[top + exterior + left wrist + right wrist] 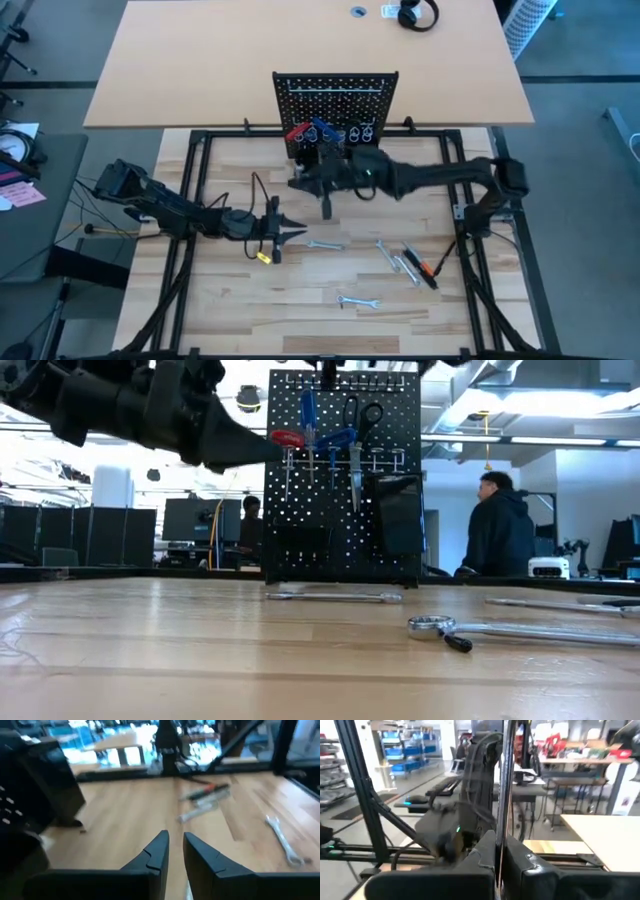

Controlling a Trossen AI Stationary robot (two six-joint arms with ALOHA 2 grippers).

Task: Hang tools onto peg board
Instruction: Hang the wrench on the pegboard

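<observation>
Right gripper [326, 192] is being held in front of the peg board [336, 95], at mid-table. Its fingers are clamped on a thin silver wrench [506, 795]; in the right wrist view the shaft is seen pinched between the two dark pads and running straight up past them. In the high view the dark streak hanging below the gripper is part of the gripper itself.

Left gripper [292, 235] is being held over the wood surface left of centre, away from the board. Its fingers [157, 851] are seen slightly apart, a narrow gap between the tapered black tips, with nothing gripped.

Peg board: upright black perforated metal panel, at the far edge of the wood table [230, 310]. Already hung on it, per the low view: red-handled tool [287, 438], blue-handled screwdriver [308, 412], black scissors [362, 418]. A black cup [399, 512] is mounted at the lower right of the panel.

Loose tools being left flat on the pale plank tabletop: a silver wrench [322, 244] near centre, another wrench [358, 301] nearer the front edge, a cluster of silver tools [395, 258] to the right, just beside an orange-and-black tool [422, 266].

A person in a dark hooded top [497, 526] is visible in the room behind the table.
</observation>
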